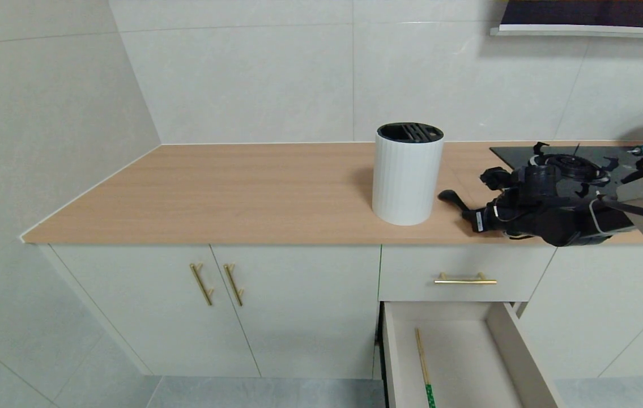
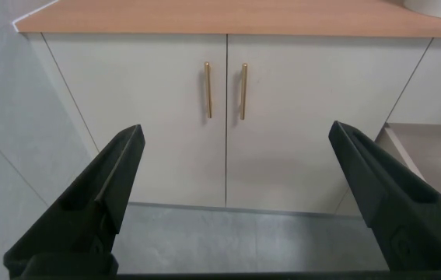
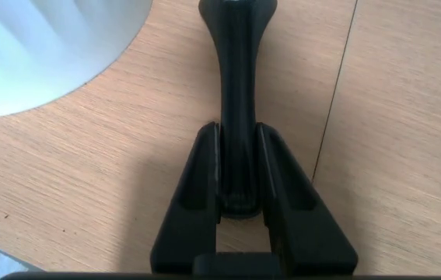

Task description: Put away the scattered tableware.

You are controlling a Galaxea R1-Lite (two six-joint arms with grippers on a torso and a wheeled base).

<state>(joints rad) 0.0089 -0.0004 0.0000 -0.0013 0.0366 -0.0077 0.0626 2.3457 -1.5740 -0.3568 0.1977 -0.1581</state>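
Starting nearest us, the drawer (image 1: 516, 345) under the tabletop (image 1: 242, 192) stands pulled out. One chopstick (image 1: 423, 362) lies in it along its left wall, its long axis running front to back and its green-patterned end toward us.

Our left hand (image 2: 234, 132) hangs low before the cupboard doors (image 2: 282, 117), facing their two gold handles (image 2: 208, 89). Its fingers (image 2: 103, 187) are spread wide with nothing between them.

At the tabletop's front edge, to the right, our right hand (image 1: 471, 215) lies low and tilted partly downward. Its fingers (image 3: 201, 163) are clamped on the narrow end of a black utensil (image 3: 237, 70), one finger on each side of the shaft. The utensil's long axis follows the hand's own line, pointing away from the hand, leftward and a little back across the wood. Its flared far end stops just beside the base of the white ribbed holder (image 1: 406, 175) but apart from it. We cannot tell whether the utensil touches the wood or sits just above it.

The holder stands upright on the tabletop, and its black top has slots. Behind the right hand a black hob with a burner (image 1: 570, 161) is set into the tabletop. Pale wall tiles (image 1: 253, 73) rise behind everything.
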